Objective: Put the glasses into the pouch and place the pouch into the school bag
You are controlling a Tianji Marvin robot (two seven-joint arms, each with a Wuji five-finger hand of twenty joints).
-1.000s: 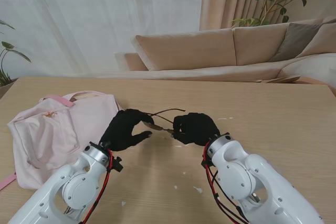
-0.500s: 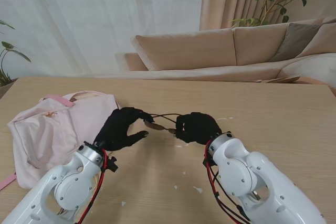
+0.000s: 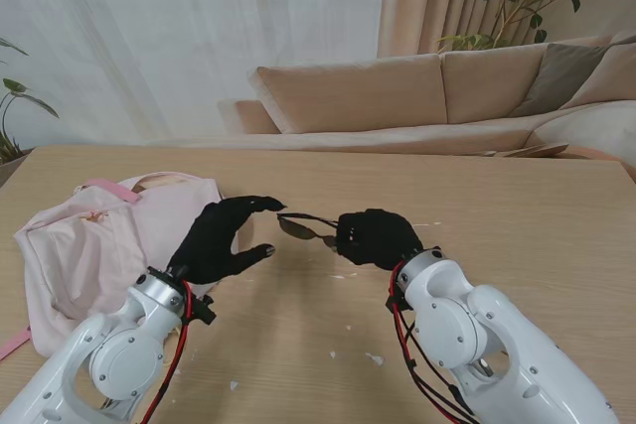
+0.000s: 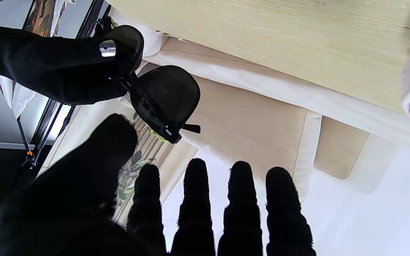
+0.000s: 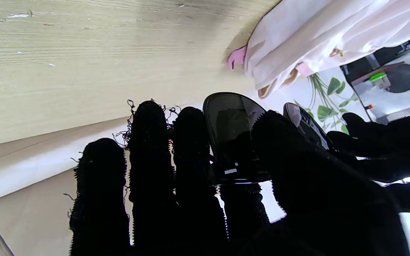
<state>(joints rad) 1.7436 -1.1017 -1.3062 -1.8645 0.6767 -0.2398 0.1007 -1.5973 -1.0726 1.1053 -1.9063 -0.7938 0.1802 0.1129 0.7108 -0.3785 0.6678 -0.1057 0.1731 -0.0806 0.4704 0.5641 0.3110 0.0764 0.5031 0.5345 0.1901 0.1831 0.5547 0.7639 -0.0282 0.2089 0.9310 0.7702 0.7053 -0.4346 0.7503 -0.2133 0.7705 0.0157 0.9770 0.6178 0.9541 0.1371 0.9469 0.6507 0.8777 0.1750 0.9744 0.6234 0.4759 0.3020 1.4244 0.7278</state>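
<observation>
Black-gloved right hand (image 3: 373, 237): clamped on the dark glasses (image 3: 303, 229), holding them off the table (image 3: 497, 206); in the right wrist view the thumb (image 5: 297, 156) lies over one lens and the other fingers (image 5: 148, 149) sit behind the frame.
Glasses: dark tinted lenses in a thin dark frame, lifted in the air between the two hands; in the stand's view they stick out to the left of the right hand toward the left hand's fingertips. In the left wrist view (image 4: 164, 97) one lens is in full view and the other is partly covered by the right hand's glove (image 4: 48, 67).
Black-gloved left hand (image 3: 224, 240): spread and grasping nothing; four fingers (image 4: 240, 199) extended side by side, thumb apart. Its top fingertip points at the glasses' near end, just beside it; whether it touches cannot be told.
School bag (image 3: 99, 245): pale pink fabric, lying flat on the table to the left of the left hand, a darker pink strap at its far edge; seen also in the right wrist view (image 5: 315, 32).
Table: light wood grain, with a few small white flecks nearer to me.
Pouch: cannot be made out in any view.
Background: beige sofa (image 3: 397, 96) behind the table's far edge.
</observation>
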